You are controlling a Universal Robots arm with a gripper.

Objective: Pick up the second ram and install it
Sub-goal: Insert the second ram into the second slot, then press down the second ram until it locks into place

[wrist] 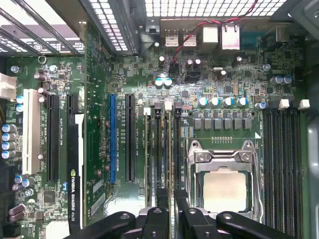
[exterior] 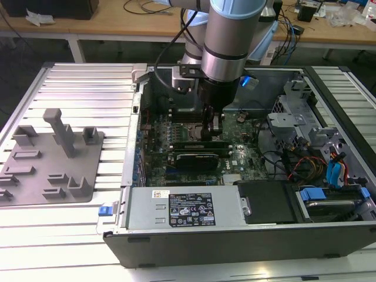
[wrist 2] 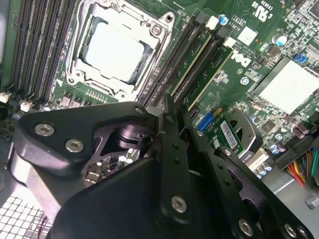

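Observation:
The second ram is a thin green stick standing on edge in a black memory slot beside the CPU socket. My gripper is down at the stick's middle, its two black fingers closed narrowly over the top edge. A second green stick sits in the neighbouring slot, just outside the fingers. In the first wrist view the gripper straddles one slot of the bank next to the CPU socket. The exterior view has the gripper low over the motherboard inside the open case.
A black graphics card lies just in front of the gripper. The power supply fills the case's near side. Drive cage and cables crowd the exterior view's right. A grey fixture plate rests outside on the exterior view's left.

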